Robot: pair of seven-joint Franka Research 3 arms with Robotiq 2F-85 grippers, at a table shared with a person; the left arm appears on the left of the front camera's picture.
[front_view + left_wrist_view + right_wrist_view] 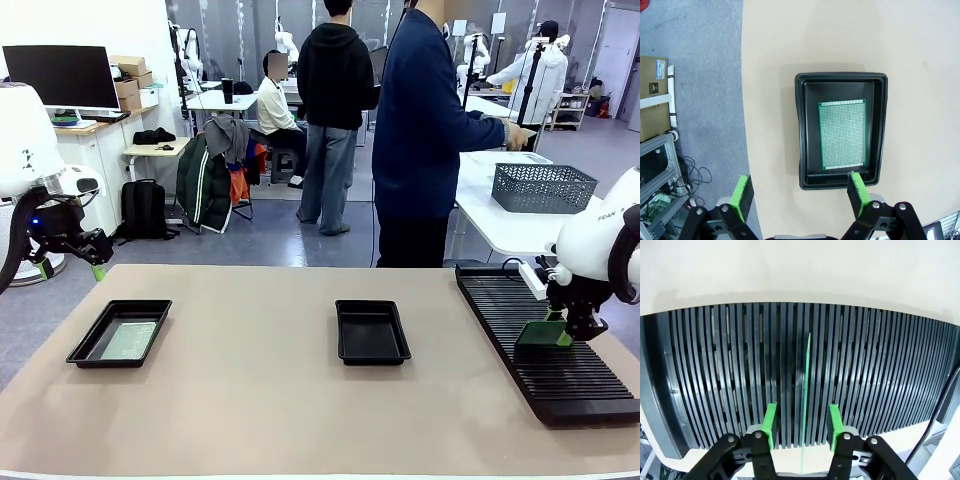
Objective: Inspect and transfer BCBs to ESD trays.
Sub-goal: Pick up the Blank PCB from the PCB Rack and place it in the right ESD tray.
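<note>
— Which way does the upright BCB (805,385) face?
— It stands on edge in a slot of the rack (715,370), on the right side of the table (250,420). From the right wrist it is edge-on, a thin green line running along the slot, straight away from the camera. Which of its sides is the longer I cannot tell.
— And the right gripper (801,415)?
— Down over it, one finger on each side of the board. The jaws are partly apart, with a gap between each green pad (770,422) and the board, so nothing is pinched.
— The other board?
— The flat BCB (842,135) lies face up in the left tray (799,130), its long axis parallel to the tray's long sides, closer to the short wall on the gripper's side.
— And the left gripper (800,187)?
— Spread wide, holding nothing, raised near the table's left edge. In its wrist view the tray lies ahead of the fingers, off towards one of them, and the board's long axis points away from the gripper.
— Anything between the two?
— The middle tray (372,359), near the table's centre
</note>
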